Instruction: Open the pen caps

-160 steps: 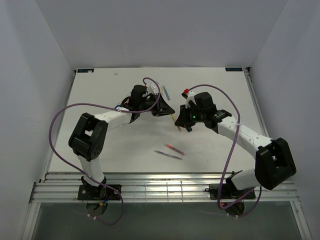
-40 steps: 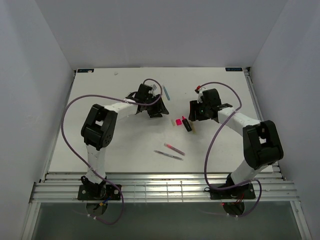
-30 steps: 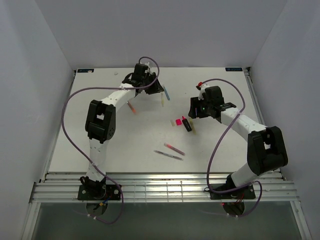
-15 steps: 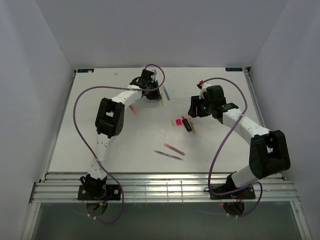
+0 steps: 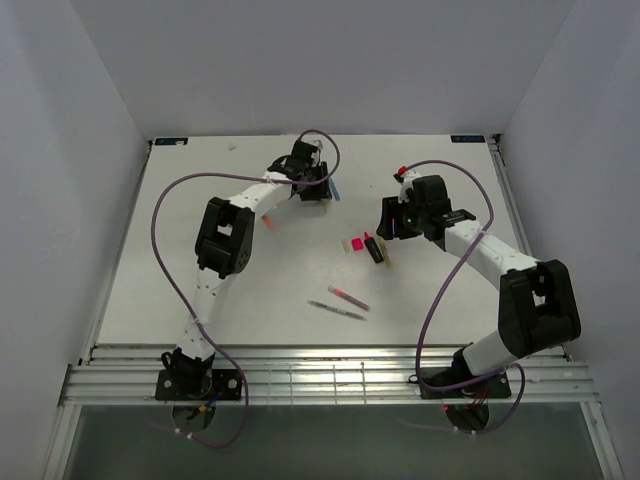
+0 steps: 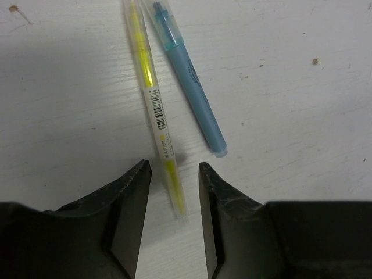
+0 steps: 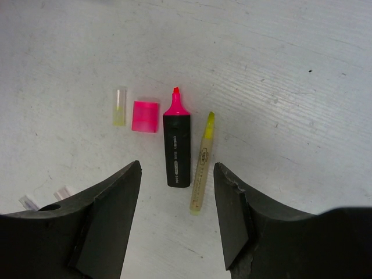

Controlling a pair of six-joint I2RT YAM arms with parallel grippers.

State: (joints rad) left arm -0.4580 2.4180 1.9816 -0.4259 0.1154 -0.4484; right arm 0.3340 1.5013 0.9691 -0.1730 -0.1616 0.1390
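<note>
My left gripper (image 6: 174, 168) is open just above the table, its fingers on either side of the near end of a clear yellow pen (image 6: 156, 113). A light blue pen (image 6: 195, 87) lies right beside that one. My right gripper (image 7: 177, 168) hangs open over an uncapped black highlighter (image 7: 177, 148) with a pink tip and a thin yellow highlighter (image 7: 201, 165). A loose pink cap (image 7: 145, 116) and a small yellowish cap (image 7: 119, 107) lie left of them. From above, the left gripper (image 5: 315, 190) is at the far middle and the right gripper (image 5: 392, 225) is right of centre.
A pink pen (image 5: 350, 298) and a grey pen (image 5: 335, 309) lie nearer the front, in the middle of the table. A small orange piece (image 5: 268, 220) sits beside the left arm's forearm. White walls close in the table (image 5: 200, 290) on the left, the right and at the back.
The left arm has moved towards the far side of the table to the yellow and blue pens, and its jaws have widened. The right arm has moved to the right.
</note>
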